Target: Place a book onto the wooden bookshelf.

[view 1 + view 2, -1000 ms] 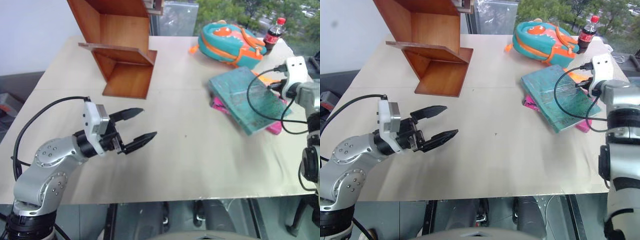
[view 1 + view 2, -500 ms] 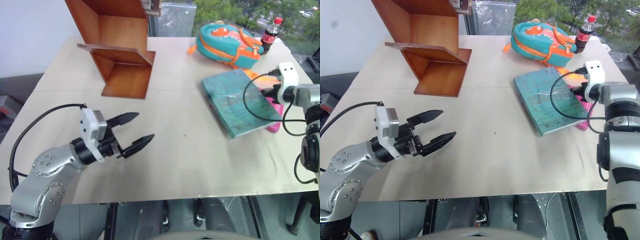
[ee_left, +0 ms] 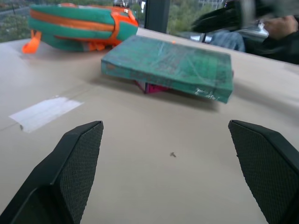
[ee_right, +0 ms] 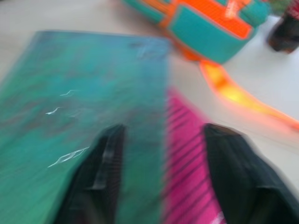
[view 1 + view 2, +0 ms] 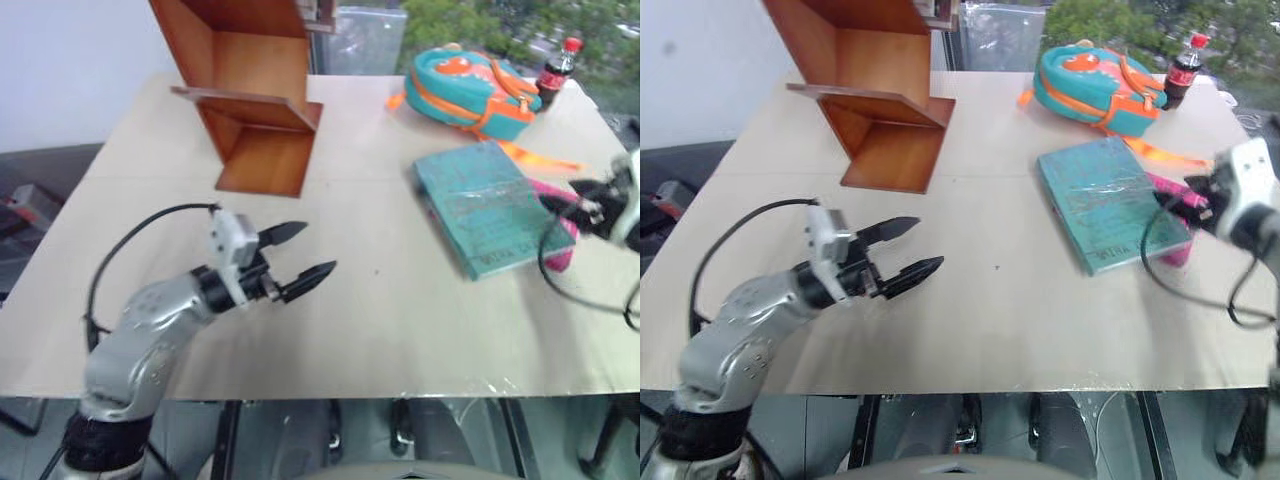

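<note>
On the right half of the table (image 5: pixel 380 330), the book (image 5: pixel 490 207) lies flat, its right side resting over a pink book (image 5: pixel 562 255) that peeks out beneath it. The wooden bookshelf (image 5: pixel 255 95) stands at the upper left of the frame, well apart from the book, with some items partly visible on its upper board. So the task looks barely begun: the book is neither gripped nor lifted, and the whole carry across to the shelf is left.

The right pincer (image 4: pixel 161 163) sits at the book's right edge with its fingers spread, one over the teal cover and one over the pink, holding nothing. The left pincer (image 5: pixel 305 255) hovers over bare table in the lower left, fingers wide apart and empty, pointing toward the book.

The book's near corner and left edge face open table, which likely gives the easiest approach. A teal and orange bag (image 5: pixel 470 80) and a bottle (image 5: pixel 558 65) crowd the upper right behind it. Between book and shelf the table is bare, so the path looks free.
</note>
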You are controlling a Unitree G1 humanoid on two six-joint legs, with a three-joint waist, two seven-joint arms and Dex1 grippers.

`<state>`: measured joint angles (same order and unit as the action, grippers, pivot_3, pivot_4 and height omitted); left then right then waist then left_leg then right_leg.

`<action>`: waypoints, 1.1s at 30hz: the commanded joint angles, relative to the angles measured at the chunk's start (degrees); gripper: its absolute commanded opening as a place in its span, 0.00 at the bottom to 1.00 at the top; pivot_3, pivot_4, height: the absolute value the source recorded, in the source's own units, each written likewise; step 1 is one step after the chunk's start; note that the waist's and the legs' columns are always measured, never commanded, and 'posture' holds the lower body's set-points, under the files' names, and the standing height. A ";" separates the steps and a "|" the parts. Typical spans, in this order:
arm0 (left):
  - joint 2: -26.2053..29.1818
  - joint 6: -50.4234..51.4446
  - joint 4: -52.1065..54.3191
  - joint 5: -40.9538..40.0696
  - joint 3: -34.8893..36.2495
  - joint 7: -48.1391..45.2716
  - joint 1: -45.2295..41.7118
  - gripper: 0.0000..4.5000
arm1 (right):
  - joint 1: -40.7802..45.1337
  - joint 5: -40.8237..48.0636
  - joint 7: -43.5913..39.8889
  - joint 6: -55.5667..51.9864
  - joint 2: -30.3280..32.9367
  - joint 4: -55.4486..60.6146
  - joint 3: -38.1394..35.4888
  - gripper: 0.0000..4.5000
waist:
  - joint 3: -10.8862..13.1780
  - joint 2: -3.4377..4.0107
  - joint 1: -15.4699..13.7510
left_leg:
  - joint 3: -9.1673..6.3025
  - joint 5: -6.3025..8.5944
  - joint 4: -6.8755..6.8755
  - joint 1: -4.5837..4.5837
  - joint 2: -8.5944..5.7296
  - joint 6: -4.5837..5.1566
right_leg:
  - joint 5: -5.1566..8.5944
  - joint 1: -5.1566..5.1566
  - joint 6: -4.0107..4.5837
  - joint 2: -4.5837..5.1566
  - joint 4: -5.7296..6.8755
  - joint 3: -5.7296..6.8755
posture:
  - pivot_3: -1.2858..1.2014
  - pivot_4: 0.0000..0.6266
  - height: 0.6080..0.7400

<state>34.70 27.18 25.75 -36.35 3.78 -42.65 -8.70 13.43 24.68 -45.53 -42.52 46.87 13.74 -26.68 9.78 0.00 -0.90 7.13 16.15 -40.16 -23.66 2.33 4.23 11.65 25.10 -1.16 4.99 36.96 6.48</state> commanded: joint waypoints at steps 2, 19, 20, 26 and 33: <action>-3.02 5.65 -5.11 -0.73 -4.12 1.02 -6.39 1.00 | -13.24 10.95 -1.10 -6.21 -1.51 25.04 -12.02 0.99 | -0.06 -0.01 0.03 | -0.05 0.00 -0.04 0.06 0.02 0.00 | 0.11 -0.06 -0.19 -0.03 0.01 -0.01 | 0.52 0.24 1.00; -37.37 21.73 -61.00 -5.60 4.03 15.52 -38.40 1.00 | -35.94 23.83 18.41 -0.62 -4.48 46.26 -15.56 0.99 | -0.22 -0.61 -0.20 | -0.44 0.01 -0.21 0.23 -0.15 0.06 | 0.12 -0.51 -0.20 -0.02 -0.01 0.03 | 0.52 0.24 1.00; -38.94 19.61 -65.66 -5.41 5.52 15.73 -40.98 1.00 | -36.53 24.40 19.66 0.49 -3.85 46.26 -15.09 0.99 | -0.21 -0.62 -0.22 | -0.44 0.02 -0.21 0.23 -0.16 0.06 | 0.12 -0.51 -0.20 -0.01 -0.01 0.07 | 0.52 0.24 1.00; -45.52 9.80 -86.88 -4.64 12.43 14.25 -54.25 1.00 | -40.95 26.30 26.05 7.00 -0.24 46.26 -12.40 0.99 | -0.19 -0.71 -0.03 | -0.55 0.06 -0.21 -0.02 -0.16 0.14 | 0.12 -0.38 -0.19 0.00 -0.15 0.32 | 0.52 0.24 1.00; -47.62 9.20 -95.74 -4.19 16.61 10.10 -59.34 0.67 | -45.25 26.62 31.42 13.40 2.99 46.26 -9.66 1.00 | -0.16 -0.76 -0.07 | -0.56 0.08 -0.19 -0.07 -0.17 0.16 | 0.13 -0.32 -0.20 0.00 -0.17 0.32 | 0.52 0.24 1.00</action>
<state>-8.52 36.13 -69.41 -40.60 19.64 -30.62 -65.58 -31.27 50.93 -15.62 -31.74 49.29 58.72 -36.20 9.62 -0.76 -0.96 6.56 16.22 -40.35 -23.73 2.16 4.40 11.78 24.78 -1.37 5.00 36.79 6.80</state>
